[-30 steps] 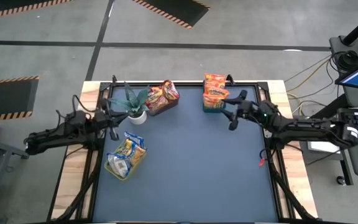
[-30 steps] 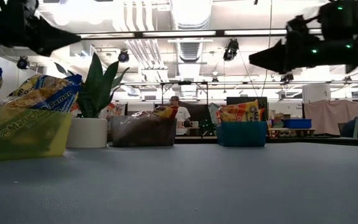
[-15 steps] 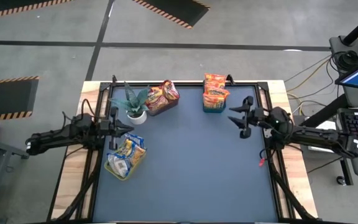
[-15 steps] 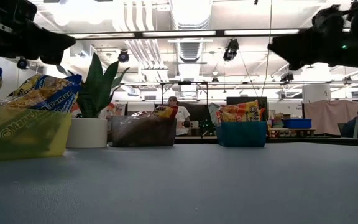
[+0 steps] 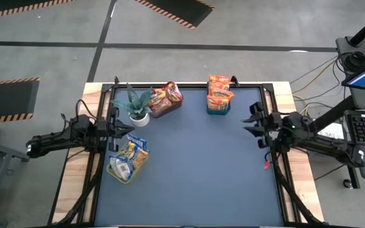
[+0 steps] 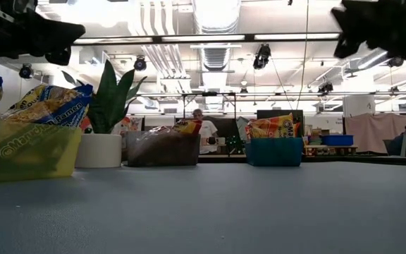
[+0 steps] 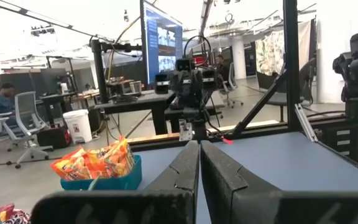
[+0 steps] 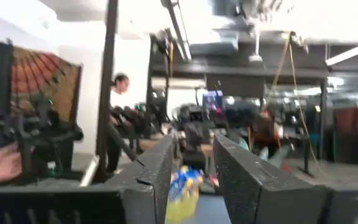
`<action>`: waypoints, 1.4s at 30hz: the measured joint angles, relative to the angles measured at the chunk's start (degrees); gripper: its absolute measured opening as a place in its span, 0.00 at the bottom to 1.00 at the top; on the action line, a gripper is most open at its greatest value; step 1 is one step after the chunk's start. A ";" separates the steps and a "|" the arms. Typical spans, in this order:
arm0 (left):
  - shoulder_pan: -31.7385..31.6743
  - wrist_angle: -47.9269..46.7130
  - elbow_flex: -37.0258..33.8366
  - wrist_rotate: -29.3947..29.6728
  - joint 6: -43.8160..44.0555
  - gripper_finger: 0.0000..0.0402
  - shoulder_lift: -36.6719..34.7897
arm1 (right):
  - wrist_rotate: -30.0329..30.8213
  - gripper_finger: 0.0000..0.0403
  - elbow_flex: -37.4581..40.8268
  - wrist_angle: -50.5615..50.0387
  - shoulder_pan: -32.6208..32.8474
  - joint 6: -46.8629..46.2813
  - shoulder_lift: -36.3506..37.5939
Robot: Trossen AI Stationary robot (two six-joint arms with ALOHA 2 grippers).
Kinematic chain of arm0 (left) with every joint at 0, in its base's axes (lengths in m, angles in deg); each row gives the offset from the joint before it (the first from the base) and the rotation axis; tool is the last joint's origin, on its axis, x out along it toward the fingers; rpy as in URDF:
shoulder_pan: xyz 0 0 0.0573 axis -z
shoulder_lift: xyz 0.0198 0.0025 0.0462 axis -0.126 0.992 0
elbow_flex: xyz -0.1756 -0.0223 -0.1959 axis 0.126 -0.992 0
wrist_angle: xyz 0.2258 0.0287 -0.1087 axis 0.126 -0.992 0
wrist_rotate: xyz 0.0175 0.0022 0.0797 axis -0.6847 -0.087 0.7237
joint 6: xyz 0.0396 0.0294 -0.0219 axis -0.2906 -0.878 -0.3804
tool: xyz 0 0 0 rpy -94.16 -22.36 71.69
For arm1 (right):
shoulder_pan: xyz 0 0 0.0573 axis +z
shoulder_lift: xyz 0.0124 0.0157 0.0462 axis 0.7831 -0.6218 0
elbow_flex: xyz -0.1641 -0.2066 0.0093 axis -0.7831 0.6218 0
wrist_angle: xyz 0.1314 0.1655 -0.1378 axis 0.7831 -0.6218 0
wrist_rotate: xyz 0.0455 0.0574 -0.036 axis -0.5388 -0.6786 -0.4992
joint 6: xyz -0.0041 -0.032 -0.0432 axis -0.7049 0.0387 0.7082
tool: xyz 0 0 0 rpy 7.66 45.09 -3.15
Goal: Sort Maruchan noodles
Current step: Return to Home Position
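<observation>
Right gripper [image 5: 253,120] had drawn back from the blue bin [image 5: 219,111] to the right edge of the table [image 5: 195,180], fingers slightly open, empty. Left gripper [image 5: 123,129] hung between plant [image 5: 135,102] and yellow bin [image 5: 116,172], fingers nearly closed. Maruchan noodles [image 5: 132,155] lay in the yellow bin, the black bin [image 5: 158,111] and the blue bin. A person [image 6: 201,130] stood in the room beyond.

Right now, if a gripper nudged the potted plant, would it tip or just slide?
The potted plant would probably slide if pushed low: its white pot looks squat and sits flat on the table. Pushed at the tall leaves, it may tip, since they rise well above the pot. The leaves look stiff rather than floppy.
</observation>
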 joint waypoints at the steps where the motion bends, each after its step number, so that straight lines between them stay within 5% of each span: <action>1: 0.00 -0.01 0.01 0.00 -0.01 0.00 0.00 | -0.34 0.26 0.02 -0.27 0.00 -0.78 0.78; 20: 0.00 -0.14 0.09 0.02 0.00 0.00 0.59 | -0.68 0.23 -0.15 -0.71 -0.01 -4.51 2.26; 26: 0.00 -0.21 0.09 0.04 -0.01 0.00 0.59 | 0.37 0.21 -0.02 -6.61 2.72 1.61 6.33; 33: 0.00 -0.25 0.09 0.04 0.00 0.00 0.59 | 14.96 0.19 0.00 -20.08 6.40 6.44 13.56; 42: 0.00 -0.28 0.11 0.06 0.01 0.00 0.66 | 24.90 0.22 0.07 -41.94 6.14 8.58 17.79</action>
